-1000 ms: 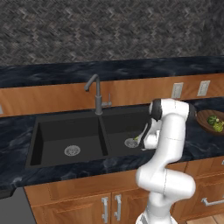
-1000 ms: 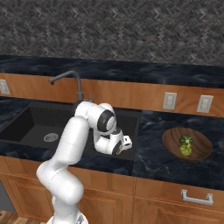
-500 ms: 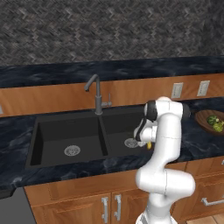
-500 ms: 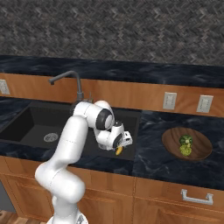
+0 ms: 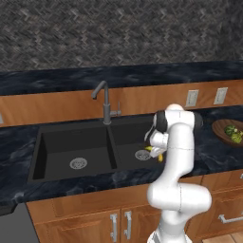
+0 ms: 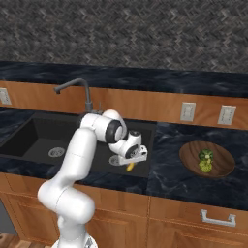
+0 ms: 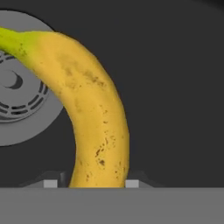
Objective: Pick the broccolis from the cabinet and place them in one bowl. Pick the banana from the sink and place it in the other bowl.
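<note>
The yellow banana [image 7: 94, 109] lies in the right basin of the black sink [image 5: 71, 142], its curved body running over the round silver drain [image 7: 17, 87]. My gripper [image 7: 91, 183] reaches down into that basin, and both fingertips press against the banana's sides, shut on it. From the base views the banana [image 5: 155, 154] [image 6: 130, 167] shows as a yellow sliver just under the gripper [image 5: 153, 148] [image 6: 131, 157]. Two green broccolis [image 6: 206, 161] [image 5: 232, 133] sit in the brown wooden bowl [image 6: 189, 155] [image 5: 219, 127] on the counter to the right. The cabinet and the other bowl are out of view.
A tall dark faucet [image 5: 105, 102] [image 6: 82, 92] stands behind the divider between the two basins. Dark marble counter [image 6: 164, 181] surrounds the sink. Wooden drawers with silver handles [image 6: 217, 220] run below, and wall outlets [image 6: 188, 112] sit on the wooden backsplash.
The jaws have narrowed from wide open onto the banana's sides. The hand has moved slightly higher and further left in the right basin.
</note>
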You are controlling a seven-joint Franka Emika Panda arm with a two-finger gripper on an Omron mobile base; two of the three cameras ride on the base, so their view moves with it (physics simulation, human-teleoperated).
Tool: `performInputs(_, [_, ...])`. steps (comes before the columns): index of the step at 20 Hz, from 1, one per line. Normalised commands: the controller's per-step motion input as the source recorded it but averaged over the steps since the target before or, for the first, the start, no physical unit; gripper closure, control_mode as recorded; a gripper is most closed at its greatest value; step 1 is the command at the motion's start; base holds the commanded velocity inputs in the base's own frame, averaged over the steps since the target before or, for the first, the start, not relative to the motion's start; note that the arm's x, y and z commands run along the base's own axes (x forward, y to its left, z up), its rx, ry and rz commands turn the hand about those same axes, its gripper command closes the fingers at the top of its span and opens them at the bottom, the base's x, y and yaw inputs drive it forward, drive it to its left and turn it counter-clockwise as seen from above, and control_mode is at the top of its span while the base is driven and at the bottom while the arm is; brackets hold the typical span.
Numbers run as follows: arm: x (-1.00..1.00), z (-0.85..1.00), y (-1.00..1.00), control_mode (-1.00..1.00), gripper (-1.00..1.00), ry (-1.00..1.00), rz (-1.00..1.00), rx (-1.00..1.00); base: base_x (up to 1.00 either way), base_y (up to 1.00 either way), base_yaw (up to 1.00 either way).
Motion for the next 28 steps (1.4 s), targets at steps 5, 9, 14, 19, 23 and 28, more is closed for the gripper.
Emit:
performInputs(5, [-0.05,0.55,0.01,-1.0,1.0,0.0,-0.08,0.0,0.0,0.0,0.0])
performInputs(9, [-0.07,0.88,0.08,-1.0,1.0,-0.06,-0.17,0.0,0.0,0.0,0.0])
performInputs(14, [-0.31,0.84,0.07,-1.0,1.0,-0.05,-0.15,0.01,0.0,0.0,0.0])
performInputs(19, [-0.45,0.85,0.08,-1.0,1.0,-0.02,-0.08,0.0,0.0,0.0,0.0])
performInputs(23, [-0.39,0.93,0.0,-1.0,1.0,-0.04,-0.02,0.0,0.0,0.0,0.0])
performInputs(28, [-0.25,0.98,0.06,-1.0,1.0,-0.05,-0.04,0.0,0.0,0.0,0.0])
